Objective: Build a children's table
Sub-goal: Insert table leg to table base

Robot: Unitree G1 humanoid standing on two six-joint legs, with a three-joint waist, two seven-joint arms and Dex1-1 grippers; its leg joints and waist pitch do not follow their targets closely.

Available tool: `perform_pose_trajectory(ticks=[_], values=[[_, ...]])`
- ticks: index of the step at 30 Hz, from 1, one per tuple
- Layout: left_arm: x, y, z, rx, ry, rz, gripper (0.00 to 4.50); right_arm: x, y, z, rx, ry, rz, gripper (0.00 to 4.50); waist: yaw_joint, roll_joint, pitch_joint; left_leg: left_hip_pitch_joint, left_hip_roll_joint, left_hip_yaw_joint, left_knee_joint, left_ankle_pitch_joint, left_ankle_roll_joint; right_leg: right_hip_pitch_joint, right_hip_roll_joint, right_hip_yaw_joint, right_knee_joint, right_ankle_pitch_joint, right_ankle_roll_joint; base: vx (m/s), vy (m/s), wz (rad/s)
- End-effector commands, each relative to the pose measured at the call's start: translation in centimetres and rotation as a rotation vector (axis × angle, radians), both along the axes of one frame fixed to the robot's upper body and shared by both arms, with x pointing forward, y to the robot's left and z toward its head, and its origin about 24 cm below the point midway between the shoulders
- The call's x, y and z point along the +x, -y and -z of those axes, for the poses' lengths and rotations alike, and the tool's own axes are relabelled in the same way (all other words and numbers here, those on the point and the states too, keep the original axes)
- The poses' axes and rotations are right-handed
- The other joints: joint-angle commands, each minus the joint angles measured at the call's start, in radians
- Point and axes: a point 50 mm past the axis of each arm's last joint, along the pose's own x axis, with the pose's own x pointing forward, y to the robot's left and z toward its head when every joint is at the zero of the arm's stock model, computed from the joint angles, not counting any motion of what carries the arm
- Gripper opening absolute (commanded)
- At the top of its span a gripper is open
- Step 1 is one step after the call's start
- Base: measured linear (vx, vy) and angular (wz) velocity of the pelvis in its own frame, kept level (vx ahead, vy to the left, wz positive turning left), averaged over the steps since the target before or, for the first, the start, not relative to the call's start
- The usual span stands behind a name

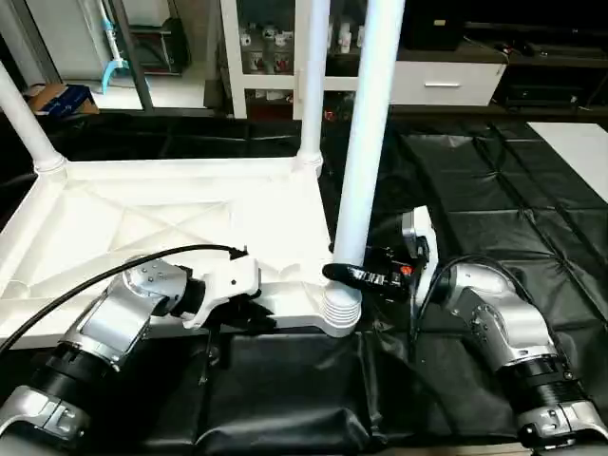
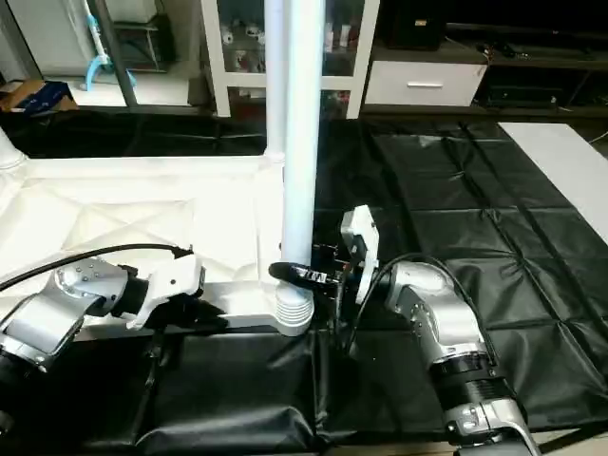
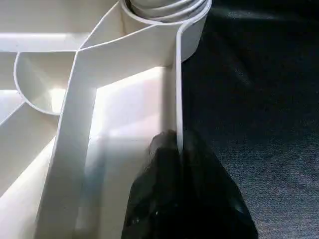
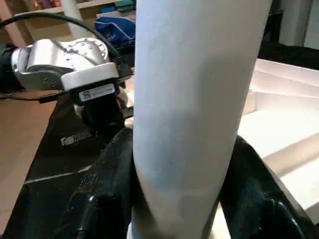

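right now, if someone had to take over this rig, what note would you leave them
Left end effector: shut, pinching the near rim of the table top, which lies underside up on the black floor mat.
Right end effector: closed around the near-right leg just above its threaded end, which sits in the corner socket.
Done: three legs, far-left, far-right and near-left, stand in their sockets; the near-right one is upright in its socket.
Left: whether the near-right leg is fully screwed down cannot be judged, so check it.

one tabletop [image 1: 142,204], four legs [image 1: 366,133], two claws [image 1: 359,275]
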Motion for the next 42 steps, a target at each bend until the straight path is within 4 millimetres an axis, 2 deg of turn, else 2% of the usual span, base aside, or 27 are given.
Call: perform_pose_trajectory(ticks=[1,3,6,8,10,11,12,15,16,17,18,19,24,25,28,33,35,36,39,40,41,42], values=[[-0.1,0.1,0.1,0.008,-0.016,0.034,0.00,-1.2,0.8,2.7,-0.125,-0.065,-0.037,1.86,0.002,0.000,-0.061,0.029,0.054,-0.031,-0.092,-0.344,-0.008,0.035,-0.052,0.028,-0.075,-0.369,-0.210,0.000,0.000,0.00],[-0.1,0.1,0.0,0.009,-0.018,0.035,0.00,-1.6,0.8,3.2,-0.167,-0.057,-0.055,1.86,0.000,0.000,-0.059,0.028,0.053,-0.032,-0.093,-0.353,-0.010,0.037,-0.052,0.027,-0.075,-0.378,-0.208,0.000,0.000,0.00],[-0.1,0.1,0.0,0.010,-0.023,0.036,0.00,-1.8,0.9,4.0,-0.204,-0.046,-0.024,1.86,-0.002,0.003,-0.057,0.032,0.053,-0.035,-0.096,-0.393,-0.024,0.032,-0.051,0.027,-0.081,-0.421,-0.195,0.000,0.000,0.00],[-0.1,0.0,0.0,0.015,-0.025,0.039,0.00,-1.8,1.1,4.4,-0.206,-0.048,0.006,1.86,-0.008,0.000,-0.055,0.037,0.053,-0.040,-0.099,-0.459,-0.040,0.029,-0.050,0.023,-0.087,-0.482,-0.178,0.000,0.000,0.00],[-0.1,0.0,0.0,0.024,-0.025,0.043,0.00,-1.7,1.3,4.7,-0.221,-0.032,0.040,1.86,-0.012,0.003,-0.049,0.044,0.054,-0.045,-0.102,-0.518,-0.051,0.022,-0.050,0.019,-0.095,-0.540,-0.162,0.000,0.000,0.00],[-0.1,0.0,0.0,0.028,-0.023,0.044,0.00,-1.7,1.3,4.8,-0.223,-0.026,0.047,1.86,-0.018,0.000,-0.047,0.044,0.053,-0.051,-0.104,-0.553,-0.057,0.026,-0.051,0.015,-0.100,-0.586,-0.145,0.000,0.000,0.00],[0.0,0.0,0.0,0.035,-0.015,0.043,0.00,-1.8,1.5,5.1,-0.238,-0.005,0.060,1.86,-0.019,0.000,-0.047,0.044,0.053,-0.053,-0.105,-0.563,-0.060,0.027,-0.052,0.014,-0.101,-0.602,-0.137,0.000,0.000,0.00],[0.1,-0.1,0.0,0.058,0.013,0.042,0.00,-2.0,1.7,5.5,-0.225,0.000,0.089,1.86,-0.024,0.003,-0.047,0.055,0.052,-0.057,-0.104,-0.598,-0.062,0.020,-0.053,0.011,-0.112,-0.620,-0.127,0.000,0.000,0.00],[0.2,-0.1,0.0,0.060,0.014,0.042,0.00,-2.0,1.8,5.5,-0.224,0.002,0.092,1.86,-0.030,0.006,-0.044,0.061,0.052,-0.059,-0.106,-0.633,-0.063,0.019,-0.049,0.002,-0.118,-0.631,-0.123,0.000,0.000,0.00],[0.1,0.0,0.0,0.061,0.013,0.044,0.00,-2.1,1.8,5.6,-0.221,0.009,0.104,1.86,-0.033,0.014,-0.043,0.065,0.055,-0.064,-0.111,-0.667,-0.067,0.023,-0.049,-0.008,-0.121,-0.622,-0.123,0.000,0.000,0.00],[0.1,0.0,0.0,0.061,0.012,0.044,0.00,-2.1,1.8,5.6,-0.221,0.009,0.105,1.86,-0.037,0.011,-0.044,0.062,0.055,-0.065,-0.112,-0.675,-0.068,0.025,-0.050,-0.011,-0.122,-0.616,-0.123,0.000,0.000,0.00],[0.1,0.0,-0.1,0.064,0.014,0.047,0.00,-2.3,1.9,5.7,-0.214,0.017,0.126,1.86,-0.038,0.015,-0.043,0.064,0.055,-0.069,-0.114,-0.693,-0.072,0.026,-0.051,-0.014,-0.122,-0.611,-0.123,0.000,0.000,0.00],[0.2,0.0,-0.1,0.066,0.012,0.048,0.00,-2.3,2.2,6.0,-0.178,0.009,0.201,1.86,-0.042,0.014,-0.043,0.059,0.055,-0.075,-0.119,-0.700,-0.074,0.032,-0.057,-0.014,-0.121,-0.590,-0.132,0.000,0.000,0.00],[0.2,0.0,-0.1,0.065,0.010,0.047,0.00,-2.2,2.3,6.0,-0.173,0.004,0.219,1.86,-0.041,0.018,-0.043,0.060,0.056,-0.076,-0.121,-0.706,-0.077,0.031,-0.057,-0.013,-0.121,-0.587,-0.133,0.000,0.000,0.00],[0.1,0.1,-0.1,0.059,0.004,0.047,0.00,-2.2,2.5,6.3,-0.164,-0.018,0.261,1.86,-0.043,0.018,-0.041,0.062,0.056,-0.077,-0.123,-0.726,-0.081,0.029,-0.055,-0.016,-0.123,-0.589,-0.130,0.000,0.000,0.00],[0.0,0.1,0.0,0.051,-0.014,0.053,0.00,-1.6,2.8,6.4,-0.128,-0.140,0.311,1.86,-0.048,0.023,-0.040,0.062,0.056,-0.083,-0.128,-0.759,-0.089,0.032,-0.054,-0.022,-0.124,-0.591,-0.123,0.000,0.000,0.00],[-0.1,0.1,0.1,0.053,-0.017,0.058,0.00,-0.1,3.5,5.1,-0.083,-0.174,0.358,1.86,-0.052,0.022,-0.039,0.066,0.054,-0.083,-0.126,-0.769,-0.090,0.030,-0.055,-0.026,-0.127,-0.602,-0.118,0.000,0.000,0.00],[-0.1,0.1,0.1,0.053,-0.017,0.059,0.00,0.0,3.6,5.0,-0.080,-0.176,0.360,1.86,-0.054,0.019,-0.039,0.066,0.054,-0.083,-0.125,-0.767,-0.087,0.030,-0.056,-0.028,-0.128,-0.605,-0.120,0.000,0.000,0.00],[-0.2,0.2,0.1,0.053,-0.024,0.065,0.00,1.2,4.5,3.7,-0.073,-0.195,0.365,1.86,-0.061,0.023,-0.036,0.067,0.054,-0.084,-0.124,-0.784,-0.091,0.031,-0.059,-0.043,-0.132,-0.621,-0.109,0.000,0.000,0.00],[-0.2,0.2,0.1,0.053,-0.026,0.066,0.00,1.3,4.6,3.5,-0.078,-0.189,0.359,1.86,-0.064,0.018,-0.035,0.069,0.053,-0.084,-0.121,-0.787,-0.090,0.028,-0.060,-0.048,-0.135,-0.641,-0.100,0.000,0.000,0.00],[-0.3,0.2,0.2,0.053,-0.027,0.067,0.00,1.5,4.7,3.1,-0.072,-0.189,0.350,1.86,-0.066,0.020,-0.034,0.070,0.053,-0.084,-0.121,-0.791,-0.091,0.028,-0.061,-0.050,-0.136,-0.650,-0.098,0.000,0.000,0.00],[-0.3,0.2,0.2,0.052,-0.028,0.067,0.00,1.8,4.7,2.7,-0.056,-0.193,0.346,1.86,-0.071,0.017,-0.032,0.070,0.053,-0.085,-0.121,-0.798,-0.090,0.029,-0.061,-0.056,-0.141,-0.666,-0.088,0.000,0.000,0.00]])
